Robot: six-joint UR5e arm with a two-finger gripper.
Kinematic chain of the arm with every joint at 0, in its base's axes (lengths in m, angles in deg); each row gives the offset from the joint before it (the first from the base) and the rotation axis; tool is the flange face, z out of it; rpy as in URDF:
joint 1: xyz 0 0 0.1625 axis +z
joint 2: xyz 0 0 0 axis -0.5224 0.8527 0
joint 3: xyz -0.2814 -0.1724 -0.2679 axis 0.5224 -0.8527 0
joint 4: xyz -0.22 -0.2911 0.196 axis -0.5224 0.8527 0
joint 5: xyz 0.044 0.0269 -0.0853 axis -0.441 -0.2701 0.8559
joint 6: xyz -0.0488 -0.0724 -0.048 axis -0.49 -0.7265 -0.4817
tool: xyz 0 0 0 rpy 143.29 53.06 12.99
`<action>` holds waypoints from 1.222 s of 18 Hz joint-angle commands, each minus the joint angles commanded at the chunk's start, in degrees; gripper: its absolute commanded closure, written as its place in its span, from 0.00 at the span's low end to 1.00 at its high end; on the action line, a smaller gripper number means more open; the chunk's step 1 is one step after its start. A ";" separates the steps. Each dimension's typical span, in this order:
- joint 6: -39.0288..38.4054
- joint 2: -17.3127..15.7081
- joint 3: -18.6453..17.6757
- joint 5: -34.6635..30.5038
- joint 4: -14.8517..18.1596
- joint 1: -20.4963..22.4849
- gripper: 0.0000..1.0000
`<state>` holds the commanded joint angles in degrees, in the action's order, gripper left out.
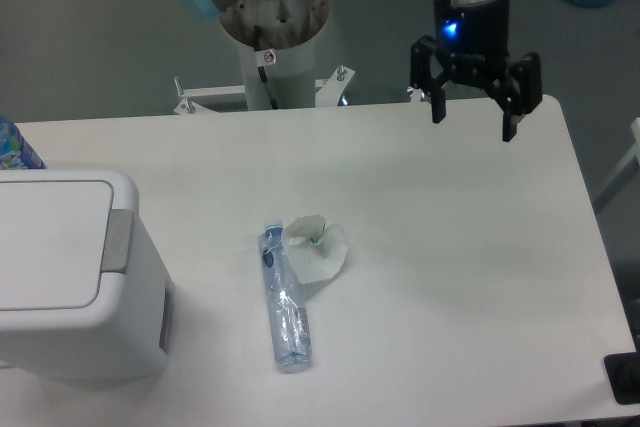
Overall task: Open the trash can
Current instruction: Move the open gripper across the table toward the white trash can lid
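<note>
The trash can (70,277) is a large white boxy bin at the left edge of the table. Its flat white lid (50,245) lies closed, with a grey rectangular tab (119,241) on its right side. My gripper (474,125) hangs above the far right part of the table, far from the bin. Its two black fingers (437,97) are spread wide and hold nothing.
A crushed clear plastic bottle (284,299) lies near the table's middle, with a crumpled white wrapper (318,250) touching its upper end. A blue-labelled bottle (15,145) peeks in at the far left behind the bin. The arm's base (272,17) stands behind the table.
</note>
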<state>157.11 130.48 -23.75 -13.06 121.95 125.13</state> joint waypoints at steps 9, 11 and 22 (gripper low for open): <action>-8.84 0.18 0.62 1.31 0.09 -2.27 0.00; -15.35 1.22 1.93 1.49 -0.61 -3.86 0.00; -51.47 5.97 5.45 1.49 -4.83 -17.39 0.00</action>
<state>105.64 136.45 -18.30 -11.56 117.12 107.74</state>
